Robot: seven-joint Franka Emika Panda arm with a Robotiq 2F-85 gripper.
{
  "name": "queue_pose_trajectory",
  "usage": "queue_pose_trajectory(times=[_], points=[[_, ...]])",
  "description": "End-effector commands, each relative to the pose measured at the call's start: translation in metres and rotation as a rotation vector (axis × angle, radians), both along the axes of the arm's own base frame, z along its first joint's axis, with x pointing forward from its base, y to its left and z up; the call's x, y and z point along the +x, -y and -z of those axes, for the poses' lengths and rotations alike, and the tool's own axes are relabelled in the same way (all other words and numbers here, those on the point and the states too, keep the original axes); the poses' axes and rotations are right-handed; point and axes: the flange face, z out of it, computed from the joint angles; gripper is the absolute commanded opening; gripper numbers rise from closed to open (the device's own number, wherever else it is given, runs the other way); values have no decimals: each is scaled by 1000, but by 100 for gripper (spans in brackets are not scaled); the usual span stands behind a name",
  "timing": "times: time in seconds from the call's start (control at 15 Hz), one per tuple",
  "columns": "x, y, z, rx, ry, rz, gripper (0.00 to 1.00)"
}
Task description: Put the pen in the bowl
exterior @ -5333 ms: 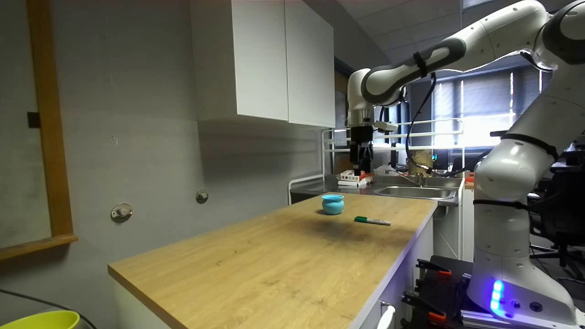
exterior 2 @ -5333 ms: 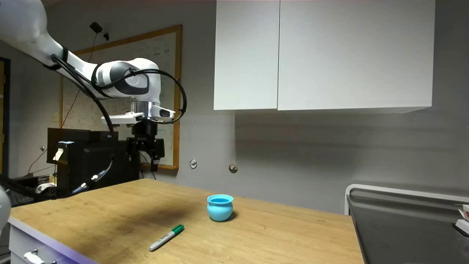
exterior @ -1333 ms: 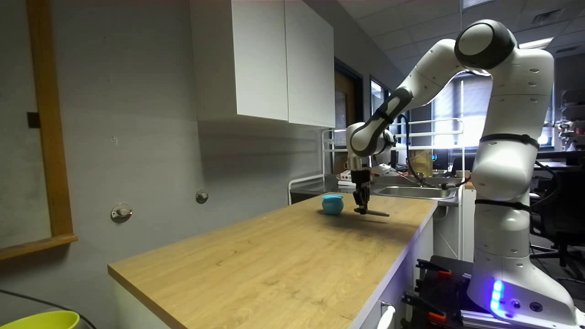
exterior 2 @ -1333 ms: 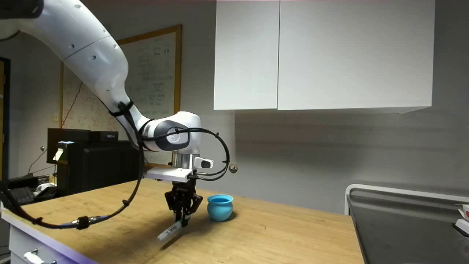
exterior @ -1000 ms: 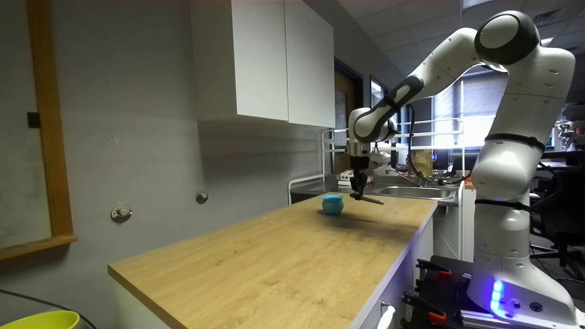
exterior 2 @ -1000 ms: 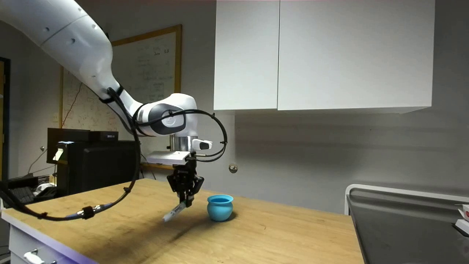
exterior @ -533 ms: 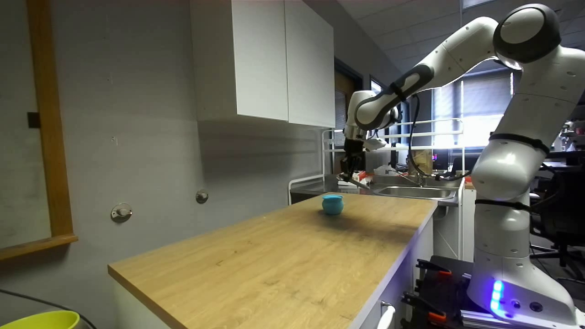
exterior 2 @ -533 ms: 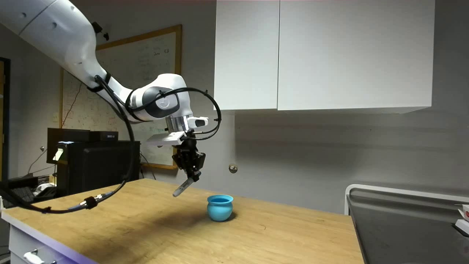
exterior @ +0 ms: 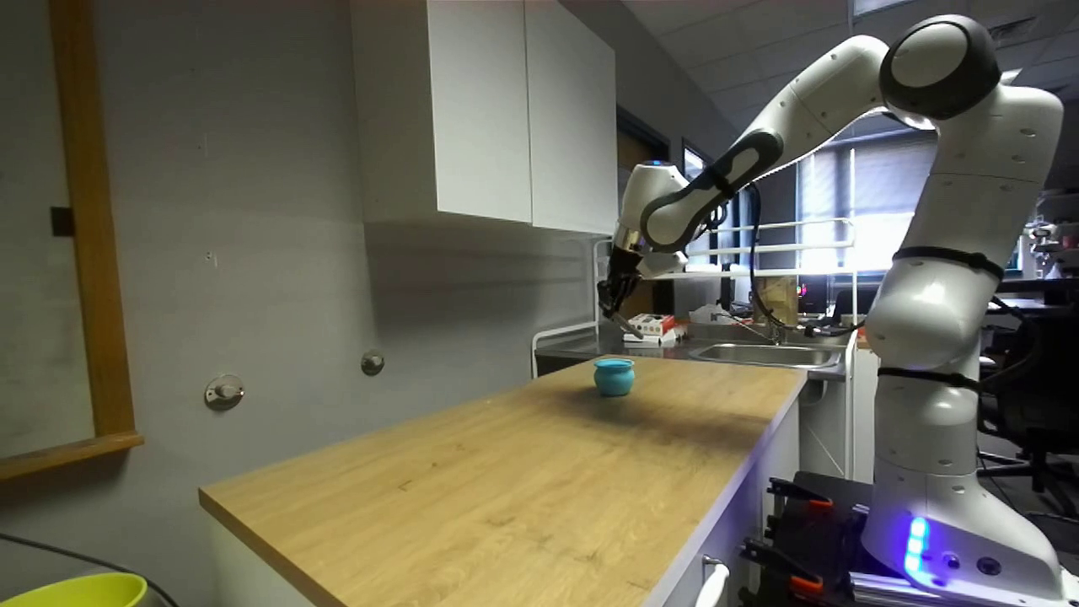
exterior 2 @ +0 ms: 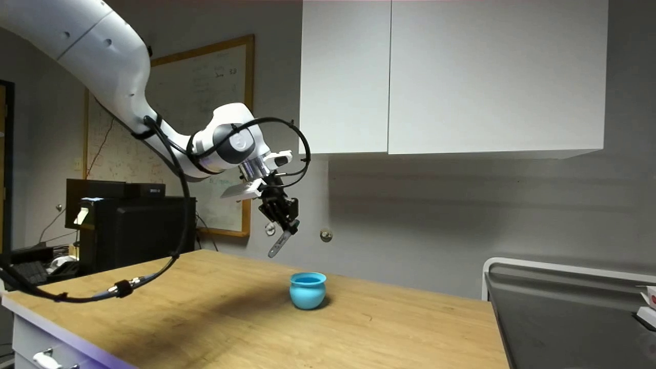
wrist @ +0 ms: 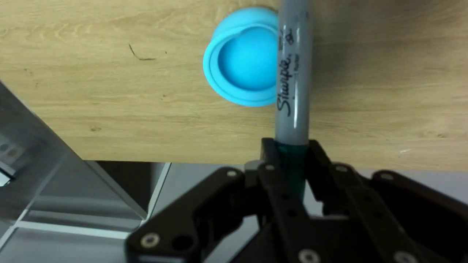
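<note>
The pen is a grey marker (wrist: 293, 80) with a green cap. My gripper (wrist: 291, 149) is shut on that cap, and the grey barrel sticks out beyond the fingertips. In both exterior views the gripper (exterior 2: 293, 226) is tilted and holds the pen (exterior 2: 280, 244) in the air, its free end slanting down. The small blue bowl (exterior 2: 307, 290) stands upright on the counter, below the pen and apart from it. Seen from the wrist, the barrel covers the right edge of the bowl (wrist: 245, 62); the bowl's visible inside holds nothing.
The wooden counter (exterior: 472, 472) carries the bowl near its far end. White wall cabinets (exterior 2: 451, 77) hang above. Past the counter's end are a sink (exterior: 763, 355) and a red-and-white box (exterior: 651, 325). A black cable (exterior 2: 179, 215) loops from the arm.
Earlier the pen lay on the counter with my gripper above it. It has since been gripped and lifted. Over the last second the gripper rose, tilted and moved toward the wall; the bowl stayed put.
</note>
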Motion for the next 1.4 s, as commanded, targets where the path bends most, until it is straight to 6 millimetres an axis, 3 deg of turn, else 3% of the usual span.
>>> queue_pose_trajectory(times=[0.0,0.73,1.33], points=[[32,1,9,-46,49,39,8],[87,12,59,-80,118,125,8],[109,38,91,-110,105,161,8]])
